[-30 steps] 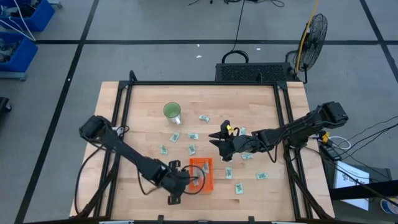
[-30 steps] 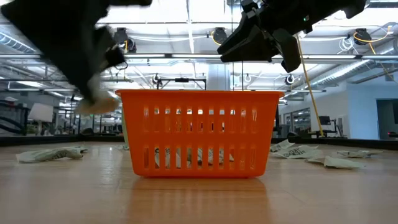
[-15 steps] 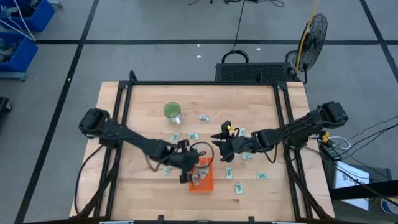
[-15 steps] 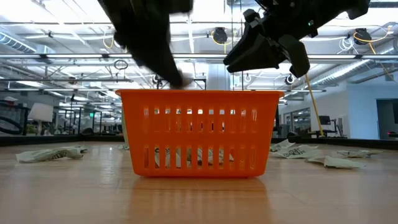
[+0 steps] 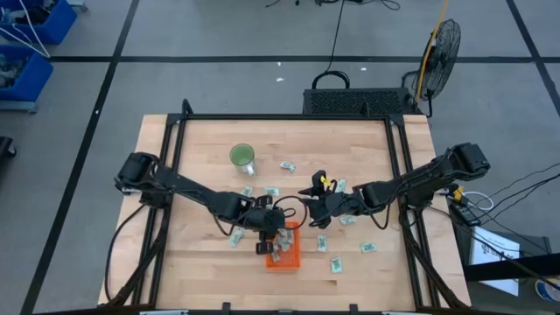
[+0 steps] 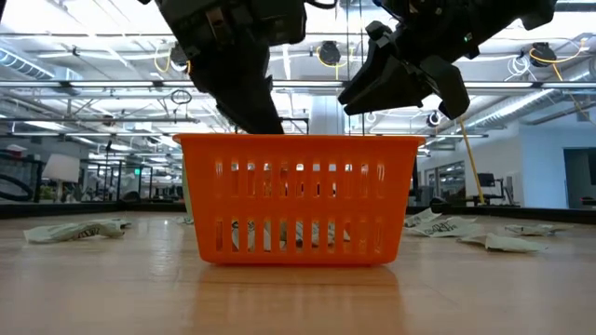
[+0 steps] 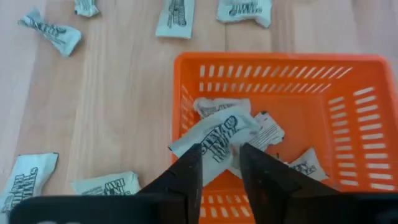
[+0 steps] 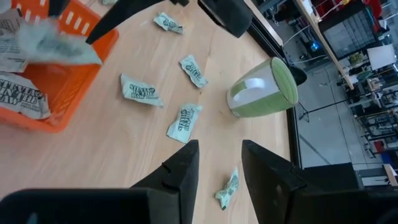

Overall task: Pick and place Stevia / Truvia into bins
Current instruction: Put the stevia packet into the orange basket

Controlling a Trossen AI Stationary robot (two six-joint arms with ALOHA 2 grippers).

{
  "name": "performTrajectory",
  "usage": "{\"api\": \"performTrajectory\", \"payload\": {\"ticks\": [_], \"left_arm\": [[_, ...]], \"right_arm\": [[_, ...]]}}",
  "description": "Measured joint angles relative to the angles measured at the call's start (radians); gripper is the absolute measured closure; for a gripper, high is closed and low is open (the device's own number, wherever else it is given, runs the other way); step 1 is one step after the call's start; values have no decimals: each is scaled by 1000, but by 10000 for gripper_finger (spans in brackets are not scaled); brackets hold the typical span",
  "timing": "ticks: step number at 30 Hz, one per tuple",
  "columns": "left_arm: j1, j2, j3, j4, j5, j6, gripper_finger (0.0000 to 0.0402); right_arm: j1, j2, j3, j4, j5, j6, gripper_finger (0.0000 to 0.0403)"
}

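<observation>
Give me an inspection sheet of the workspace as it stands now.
Surface: wooden table, dark frame around it.
Job's things: orange basket holds several sachets; loose sachets lie scattered on the wood.
Clutter: green cup.
Hands: left hand above the basket, releasing a sachet; right hand open, empty, raised above the table beside the basket.
Cables: black loop at the left arm's wrist; more on the floor.
Surroundings: fan, blue bins.

Wooden table (image 5: 201, 140), centre frame: left gripper (image 5: 273, 238) over the orange tray (image 5: 291, 259), right gripper (image 5: 317, 210) just upper right, sachets (image 5: 335, 264) scattered around.
</observation>
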Motion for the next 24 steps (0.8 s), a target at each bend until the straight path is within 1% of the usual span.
{"api": "performTrajectory", "payload": {"ticks": [3, 6, 10, 11, 13, 18, 20, 24], "left_arm": [[0, -5, 0, -28, 9, -4, 279], [0, -7, 1, -54, 39, -15, 278], [-3, -23, 1, -161, 111, -62, 277], [-3, -31, 1, -203, 114, -80, 277], [-7, -43, 1, -300, 115, -155, 277], [-39, -53, 1, -477, 133, -422, 277], [-69, -54, 1, -510, 138, -512, 277], [-129, -50, -6, -509, 69, -624, 277]], "right_arm": [[0, 0, 0, -1, -1, 0, 289], [0, 0, 0, -4, -2, 3, 289], [0, 0, 0, -6, -3, 3, 289], [0, 0, 0, -6, -3, 3, 289], [0, 0, -1, -6, -3, 3, 289], [0, 0, -1, -6, -3, 3, 289], [0, 0, -1, -8, -4, 3, 289], [0, 0, -1, -8, -4, 3, 289]]}}
